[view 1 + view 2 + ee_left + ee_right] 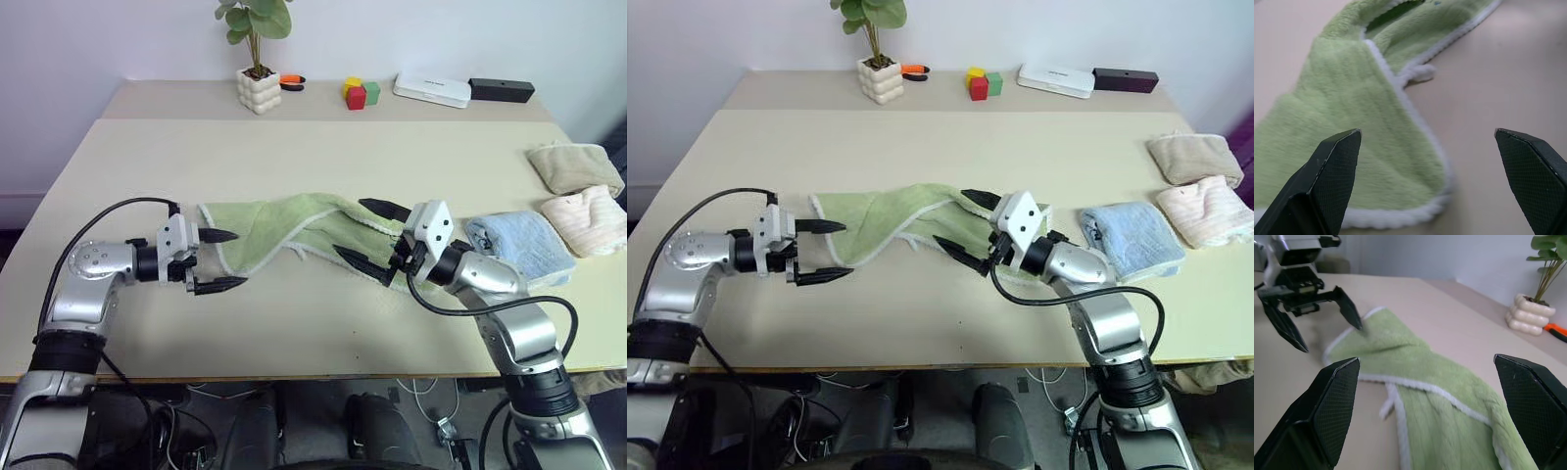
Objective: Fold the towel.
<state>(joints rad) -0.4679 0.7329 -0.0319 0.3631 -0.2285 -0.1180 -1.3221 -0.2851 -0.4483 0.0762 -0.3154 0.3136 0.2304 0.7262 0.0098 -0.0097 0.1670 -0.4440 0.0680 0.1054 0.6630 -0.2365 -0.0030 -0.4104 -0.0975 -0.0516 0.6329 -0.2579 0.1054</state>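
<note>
The light green towel (294, 227) with whitish edging lies bunched and twisted in a long strip across the middle of the beige table (294, 147). My left gripper (223, 260) stands open at the towel's left end, one finger over the cloth and one over bare table, touching nothing. At the towel's right end my right gripper (369, 237) is open and straddles the cloth, holding nothing. In the left wrist view the towel's rounded corner (1400, 205) lies between my fingers. The right wrist view looks along the towel (1440, 406) toward the left gripper (1312, 313).
A folded light blue towel (519, 245) lies just right of my right gripper, with beige (576, 166) and pale pink (588, 217) folded towels beyond it. A potted plant (258, 83), coloured blocks (360, 93), a white box (432, 88) and a black box (501, 90) line the back.
</note>
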